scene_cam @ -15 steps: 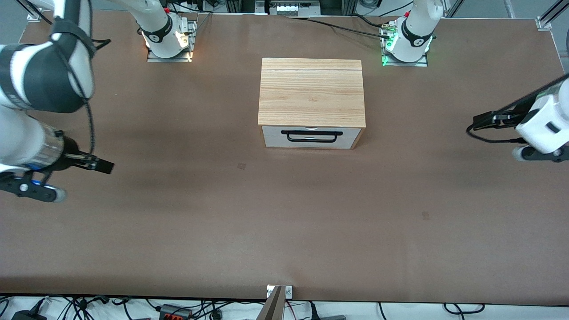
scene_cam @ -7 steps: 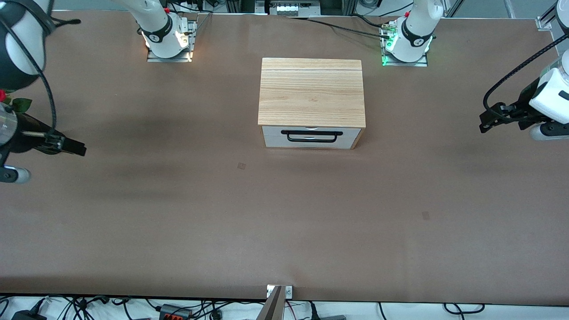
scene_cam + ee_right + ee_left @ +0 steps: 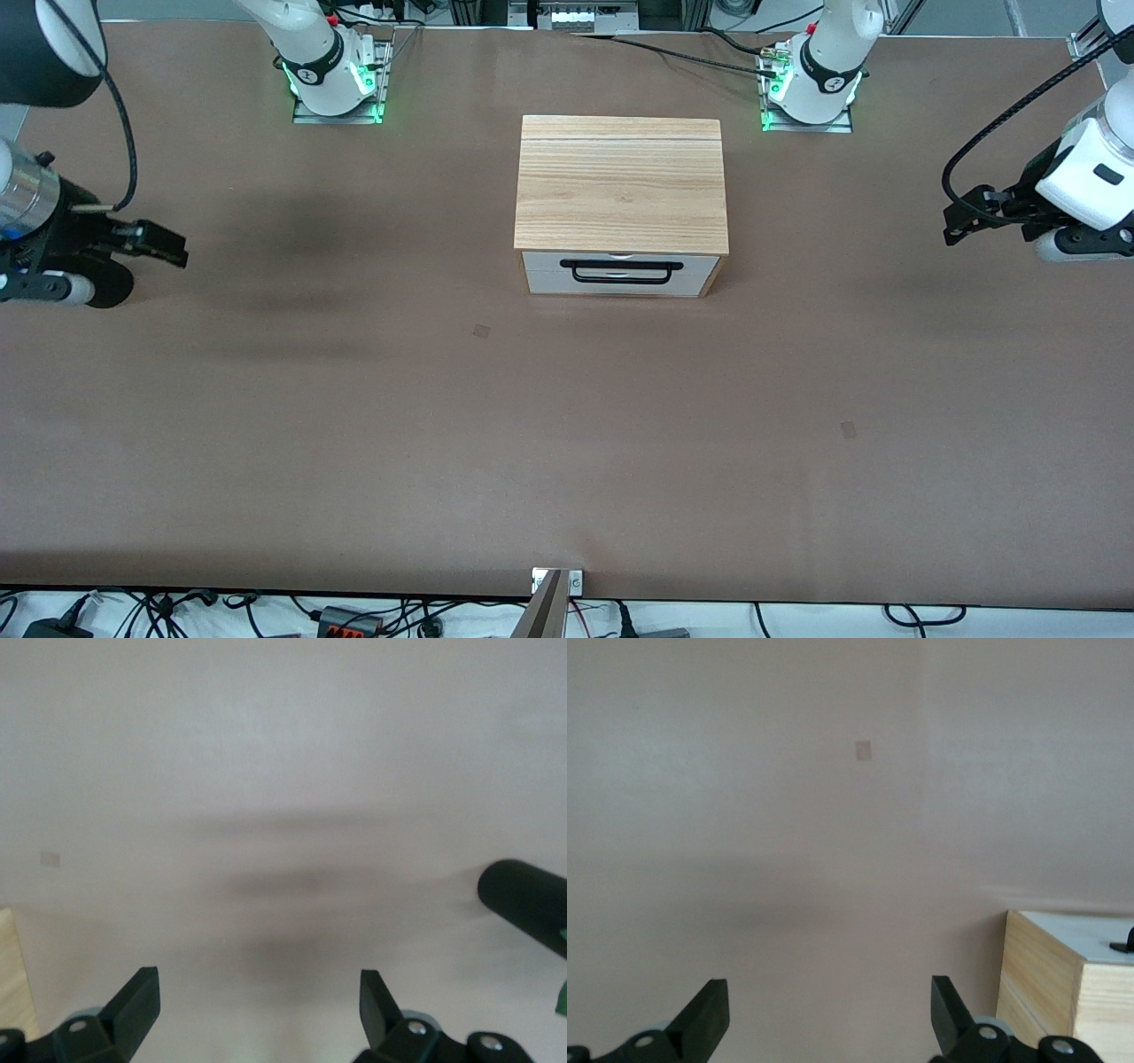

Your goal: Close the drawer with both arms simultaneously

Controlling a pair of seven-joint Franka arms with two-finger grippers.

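The drawer (image 3: pixel 620 273) sits pushed into the wooden box (image 3: pixel 620 182) at mid-table, its white front panel flush and its black bar handle (image 3: pixel 620 271) facing the front camera. My right gripper (image 3: pixel 164 241) hangs open over bare table at the right arm's end, well away from the box. My left gripper (image 3: pixel 957 226) hangs open over the left arm's end, also apart from it. In the left wrist view the gripper (image 3: pixel 828 1014) holds nothing, and a corner of the box (image 3: pixel 1041 983) shows with the white panel (image 3: pixel 1081 935). The right gripper (image 3: pixel 257 997) holds nothing.
The brown table (image 3: pixel 567 425) spreads wide around the box. Both arm bases (image 3: pixel 332 75) (image 3: pixel 811 80) stand lit green farther from the front camera than the box. A black rounded part (image 3: pixel 523 904) shows in the right wrist view.
Both arms have swung about at their ends of the table, away from the box. The right arm's base light turned from white to green. The drawer has not moved.
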